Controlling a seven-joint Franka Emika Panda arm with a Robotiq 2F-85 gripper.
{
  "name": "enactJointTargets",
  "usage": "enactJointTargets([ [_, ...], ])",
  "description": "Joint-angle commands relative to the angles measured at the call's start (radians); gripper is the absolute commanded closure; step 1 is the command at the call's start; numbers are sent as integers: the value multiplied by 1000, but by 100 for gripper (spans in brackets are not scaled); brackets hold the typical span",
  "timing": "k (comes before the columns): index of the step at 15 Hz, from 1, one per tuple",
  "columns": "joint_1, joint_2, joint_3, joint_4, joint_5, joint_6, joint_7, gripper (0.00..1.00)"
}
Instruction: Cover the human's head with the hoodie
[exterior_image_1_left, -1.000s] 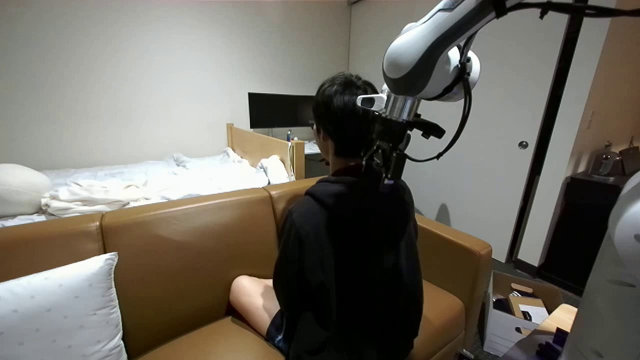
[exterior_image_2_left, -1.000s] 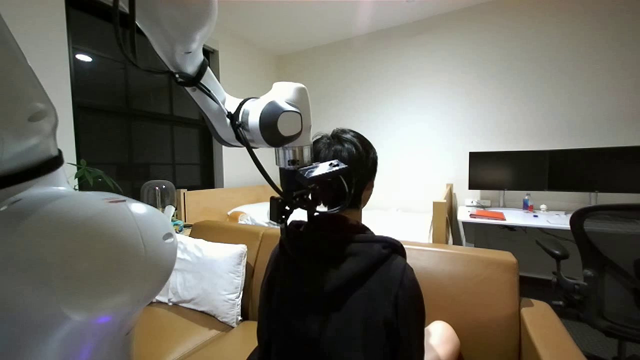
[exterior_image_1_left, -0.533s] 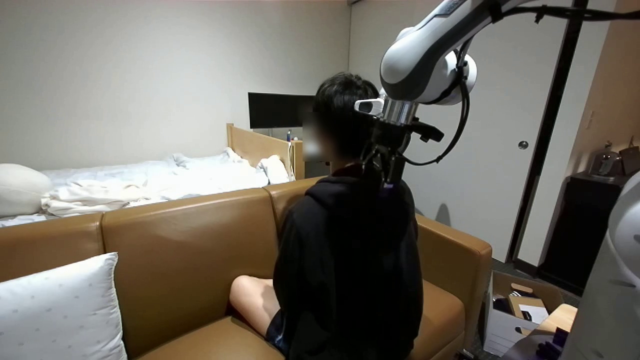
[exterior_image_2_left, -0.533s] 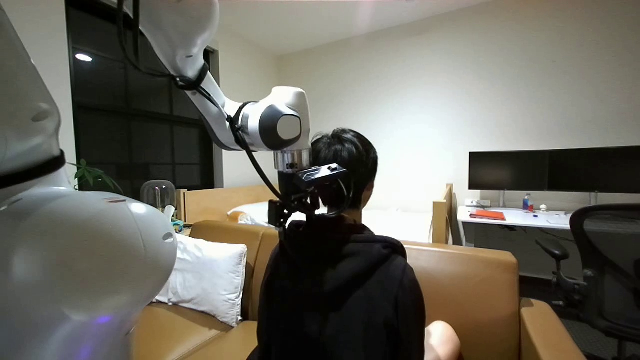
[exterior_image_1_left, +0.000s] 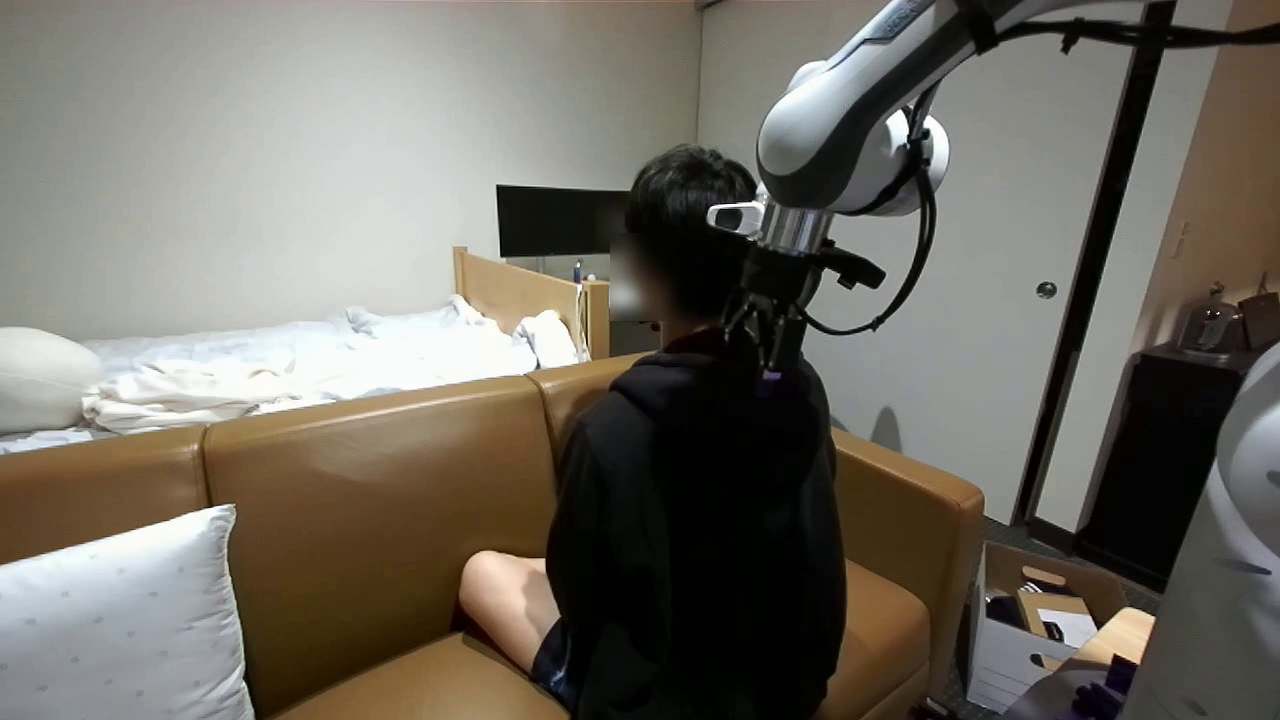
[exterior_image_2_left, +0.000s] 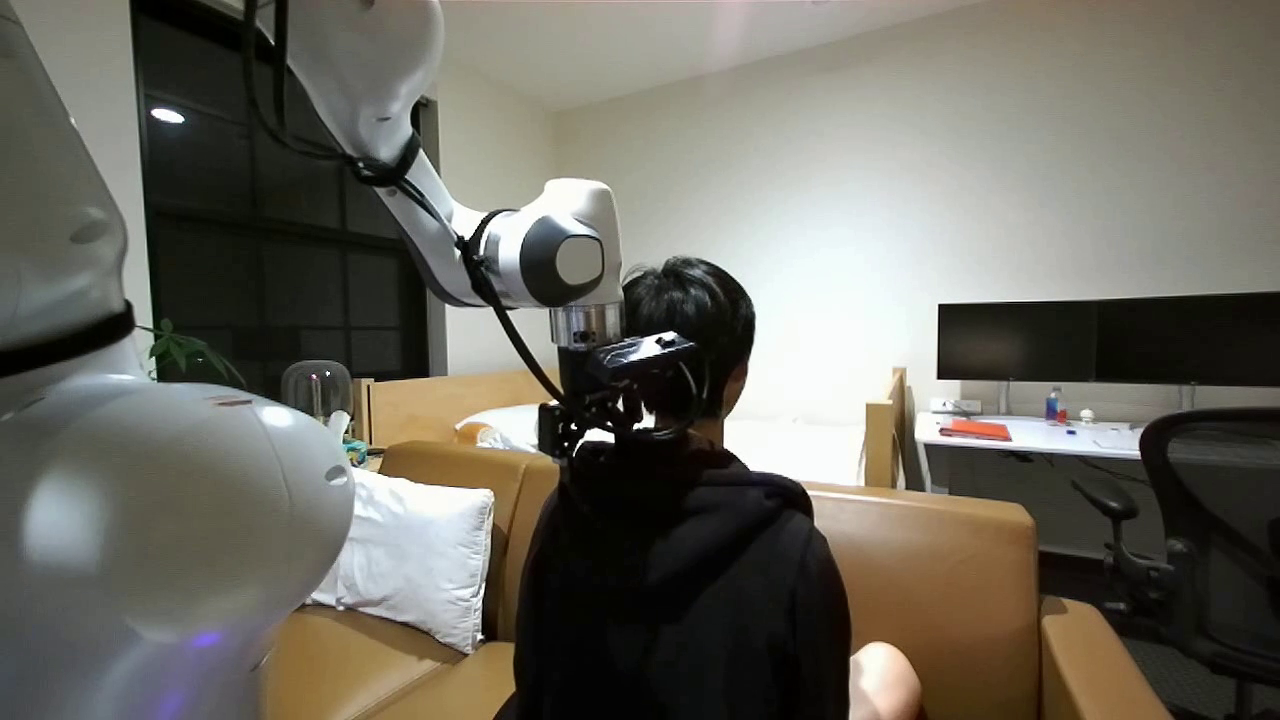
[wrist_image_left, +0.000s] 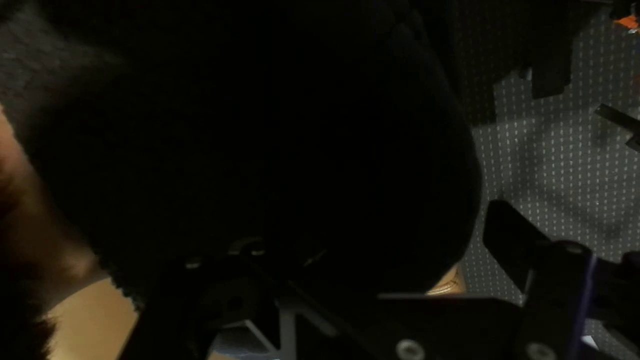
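Lowered a touch vs. a sec ago: the wht-&-grey jointed robot arm (exterior_image_2_left: 575, 240) w/ its blk metal two-finger gripper (exterior_image_1_left: 752, 350), now just behind the human's blk-haired head (exterior_image_1_left: 672, 225); head itself looks unmoved. Gripper is released: in wrist view the jaws stand well apart & nothing looks pinched, tho whether they touch cloth is too dark to tell. Blk soft-cloth hoodie (exterior_image_2_left: 690, 620) is worn below the head, its limp blk hood (exterior_image_2_left: 720, 520) hanging down behind, so the head's bare & covering isn't done yet. Pos. prob. chosen b/c the hood's rim lies right behind the head; jaws likely spread to straddle that rim before pinching & lifting it over. Head faces away from the arm, which leaves the hood w/in reach. Risk, I'd guess: bumping the head or missing the rim.

Surface/room, all rel. to the head: tan leather sofa (exterior_image_1_left: 380, 480) below it; wooden bed (exterior_image_1_left: 525, 290) w/ rumpled wht cloth bedding (exterior_image_1_left: 270, 375) beyond; flat blk monitors (exterior_image_2_left: 1020, 343) over a wht flat-topped desk (exterior_image_2_left: 1040, 445), well apart from it; grey dotted carpet (wrist_image_left: 575, 170) way below.
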Motion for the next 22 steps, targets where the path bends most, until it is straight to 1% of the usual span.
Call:
enactJointTargets([
  [1,-16,18,16,4,-31,33,53,32],
  [2,-17,19,17,5,-33,36,60,40],
  [8,-18,18,19,6,-51,45,83,80],
  [11,-20,16,20,5,-70,54,103,98],
  [14,-22,13,20,6,-92,65,125,100],
  [15,-24,11,21,7,-102,69,134,98],
  [19,-29,2,14,15,-125,82,159,98],
  [22,-36,-9,4,31,-122,78,157,98],
])
